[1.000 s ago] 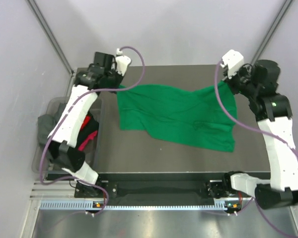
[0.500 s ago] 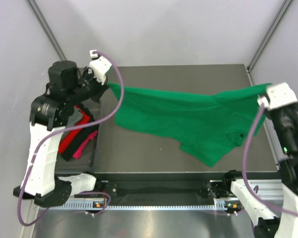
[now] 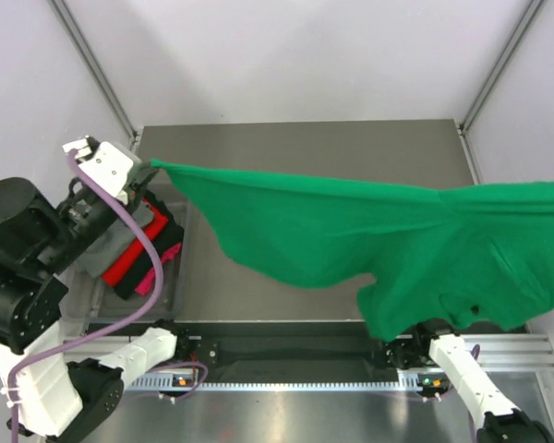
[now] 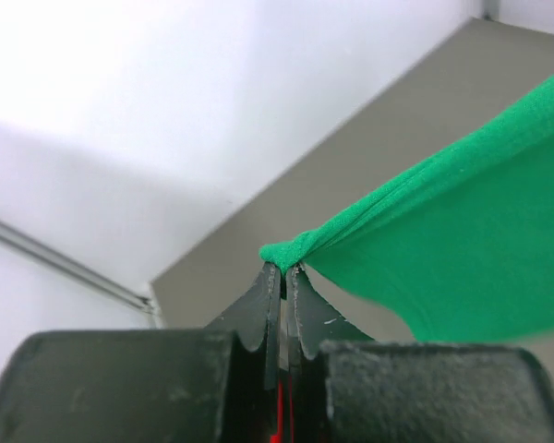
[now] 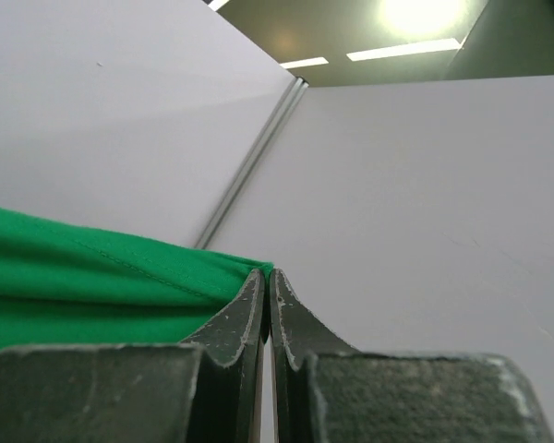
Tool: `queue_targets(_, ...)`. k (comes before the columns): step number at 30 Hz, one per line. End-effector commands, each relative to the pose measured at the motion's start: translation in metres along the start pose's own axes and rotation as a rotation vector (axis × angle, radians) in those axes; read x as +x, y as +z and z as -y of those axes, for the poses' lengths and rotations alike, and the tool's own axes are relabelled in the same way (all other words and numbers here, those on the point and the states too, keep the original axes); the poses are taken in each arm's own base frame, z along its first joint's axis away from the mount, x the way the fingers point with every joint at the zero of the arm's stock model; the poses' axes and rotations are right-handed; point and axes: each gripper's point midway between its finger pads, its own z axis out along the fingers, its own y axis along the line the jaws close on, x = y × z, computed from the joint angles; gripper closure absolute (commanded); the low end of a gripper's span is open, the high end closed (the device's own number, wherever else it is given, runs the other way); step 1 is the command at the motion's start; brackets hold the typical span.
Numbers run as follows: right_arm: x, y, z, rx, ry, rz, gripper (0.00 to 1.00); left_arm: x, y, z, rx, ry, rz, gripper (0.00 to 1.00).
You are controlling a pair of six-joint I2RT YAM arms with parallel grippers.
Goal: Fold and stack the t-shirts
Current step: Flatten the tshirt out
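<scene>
DESK: Pale grey walls close in a dark table. Which step is this?

PHOTOGRAPHER: The spreading-out before the fold, as I read it. The green t-shirt hangs stretched in the air above the table. Its upper edge is pulled into a near-straight line from the table's left side to beyond its right side, and its body sags toward the near edge. The left gripper is clamped on one corner of the cloth. The right gripper is pinched tight on the opposite edge, outside the overhead view, off the table's right.

DESK: The others?

PHOTOGRAPHER: The red shirt, pink shirt and grey shirt sit bundled in the clear bin, just off the table's left edge. Nothing folded lies on the table yet.

DESK: Next move?

PHOTOGRAPHER: My judgement: lay it flat on the table, with both arms descending together and holding tension so that no creases go down with it. The loose hem bunched toward the table's near-right corner could land tucked under.

DESK: Changed from a second earlier?

PHOTOGRAPHER: Then the shirt hung over the table's middle, with both arms reaching to its far corners. They have since drawn back and apart, lifting it higher, and the right gripper has left the overhead view. Whether the lowest fold touches the table I cannot tell.
</scene>
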Motion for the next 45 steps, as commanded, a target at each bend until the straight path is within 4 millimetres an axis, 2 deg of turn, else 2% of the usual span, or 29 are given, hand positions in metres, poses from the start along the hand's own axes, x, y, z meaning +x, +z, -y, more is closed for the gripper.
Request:
queue_targets(1,0.036,0.046,-0.012,-0.006,-0.053,-0.113,1.0,0.008,0.019,-0.036,-0.139,0.047,-0.078,1.0)
queue_targets(3,0.049,0.066,-0.022,-0.017,-0.089,-0.126,1.0,0.027,0.045,-0.043,-0.141,0.051,-0.16,1.0)
queue_targets(4,0.069,0.079,-0.049,-0.069,-0.121,-0.165,1.0,0.034,0.056,-0.045,-0.139,0.052,-0.182,1.0)
queue_targets(5,0.08,0.085,-0.061,-0.09,-0.172,-0.187,1.0,0.041,0.066,-0.046,-0.137,0.049,-0.204,1.0)
queue_targets(6,0.085,0.094,-0.075,-0.113,-0.182,-0.176,1.0,0.062,0.086,-0.044,-0.118,0.043,-0.264,1.0)
queue_targets(7,0.107,0.101,-0.11,-0.186,-0.224,-0.213,1.0,0.067,0.099,-0.048,-0.13,0.049,-0.268,1.0)
queue_targets(8,0.116,0.106,-0.128,-0.226,-0.26,-0.212,1.0,0.079,0.11,-0.049,-0.127,0.054,-0.293,1.0)
queue_targets(9,0.122,0.111,-0.14,-0.234,-0.27,-0.202,1.0,0.108,0.13,-0.042,-0.091,0.057,-0.361,1.0)
queue_targets(10,0.146,0.115,-0.174,-0.299,-0.297,-0.235,1.0,0.122,0.138,-0.048,-0.127,0.066,-0.4,1.0)
queue_targets(11,0.154,0.12,-0.189,-0.32,-0.301,-0.236,1.0,0.128,0.151,-0.053,-0.147,0.083,-0.394,1.0)
queue_targets(12,0.166,0.122,-0.206,-0.356,-0.308,-0.25,1.0,0.158,0.169,-0.048,-0.128,0.083,-0.455,1.0)
queue_targets(13,0.194,0.124,-0.238,-0.427,-0.301,-0.296,1.0,0.171,0.178,-0.05,-0.138,0.09,-0.482,1.0)
queue_targets(14,0.212,0.13,-0.246,-0.444,-0.288,-0.309,1.0,0.178,0.192,-0.053,-0.153,0.095,-0.473,1.0)
queue_targets(15,0.231,0.134,-0.257,-0.467,-0.272,-0.336,1.0,0.207,0.21,-0.047,-0.125,0.089,-0.529,1.0)
queue_targets(16,0.252,0.137,-0.267,-0.49,-0.255,-0.375,1.0,0.219,0.218,-0.05,-0.127,0.082,-0.547,1.0)
queue_targets(17,0.294,0.144,-0.284,-0.524,-0.218,-0.46,1.0,0.232,0.229,-0.049,-0.121,0.077,-0.565,1.0)
queue_targets(19,0.334,0.154,-0.293,-0.536,-0.192,-0.545,1.0,0.267,0.26,-0.05,-0.112,0.065,-0.614,1.0)
queue_targets(20,0.377,0.154,-0.312,-0.566,-0.153,-0.641,1.0,0.279,0.27,-0.051,-0.111,0.061,-0.63,1.0)
queue_targets(22,0.401,0.169,-0.323,-0.572,-0.116,-0.694,1.0,0.312,0.3,-0.051,-0.114,0.053,-0.672,1.0)
queue_targets(23,0.437,0.161,-0.352,-0.632,-0.078,-0.788,1.0,0.322,0.31,-0.051,-0.116,0.051,-0.681,1.0)
queue_targets(24,0.449,0.164,-0.362,-0.642,-0.059,-0.814,1.0,0.34,0.328,-0.05,-0.112,0.048,-0.703,1.0)
queue_targets(25,0.447,0.181,-0.368,-0.643,-0.029,-0.792,1.0,0.345,0.339,-0.052,-0.118,0.048,-0.699,1.0)
queue_targets(26,0.473,0.174,-0.395,-0.688,0.003,-0.853,1.0,0.36,0.355,-0.051,-0.117,0.047,-0.708,1.0)
queue_targets(31,0.52,0.205,-0.446,-0.707,0.03,-0.899,1.0,0.388,0.4,-0.061,-0.156,0.067,-0.704,1.0)
queue_targets(32,0.527,0.21,-0.446,-0.677,0.015,-0.92,1.0,0.401,0.41,-0.06,-0.162,0.069,-0.709,1.0)
queue_targets(34,0.543,0.224,-0.452,-0.649,-0.003,-0.926,1.0,0.389,0.425,-0.073,-0.205,0.072,-0.657,1.0)
queue_targets(38,0.565,0.24,-0.442,-0.529,-0.06,-0.934,1.0,0.379,0.459,-0.084,-0.25,0.1,-0.542,1.0)
queue_targets(39,0.568,0.241,-0.439,-0.507,-0.07,-0.935,1.0,0.364,0.47,-0.089,-0.273,0.121,-0.478,1.0)
queue_targets(45,0.585,0.237,-0.437,-0.48,-0.066,-0.961,1.0,0.336,0.512,-0.085,-0.33,0.275,-0.292,1.0)
